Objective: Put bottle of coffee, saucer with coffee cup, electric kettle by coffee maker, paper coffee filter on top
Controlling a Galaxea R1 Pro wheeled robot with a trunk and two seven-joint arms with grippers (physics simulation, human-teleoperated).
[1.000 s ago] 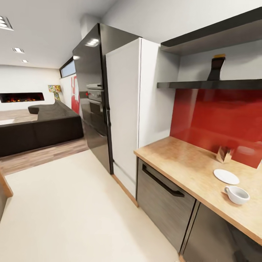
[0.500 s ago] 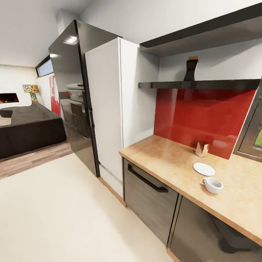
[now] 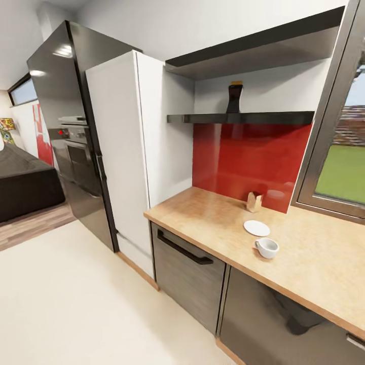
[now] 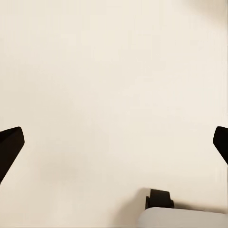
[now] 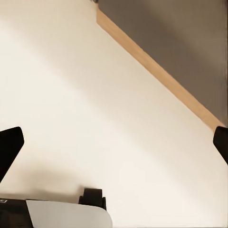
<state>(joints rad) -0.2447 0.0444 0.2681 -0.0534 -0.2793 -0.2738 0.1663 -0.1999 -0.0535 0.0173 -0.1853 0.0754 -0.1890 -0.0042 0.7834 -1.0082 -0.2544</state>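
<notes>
Where countertop point(image 3: 223, 223) runs, white cup point(image 3: 267, 247) beside saucer point(image 3: 256, 228)

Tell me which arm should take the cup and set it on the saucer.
Probably the right. The coffee cup, saucer and countertop lie right of view centre, and the right pincer already faces the cabinet base; both pincers hang open.

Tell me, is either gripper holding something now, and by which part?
Nothing is held. The left gripper and right gripper are both open, with only floor between their fingertips.
</notes>
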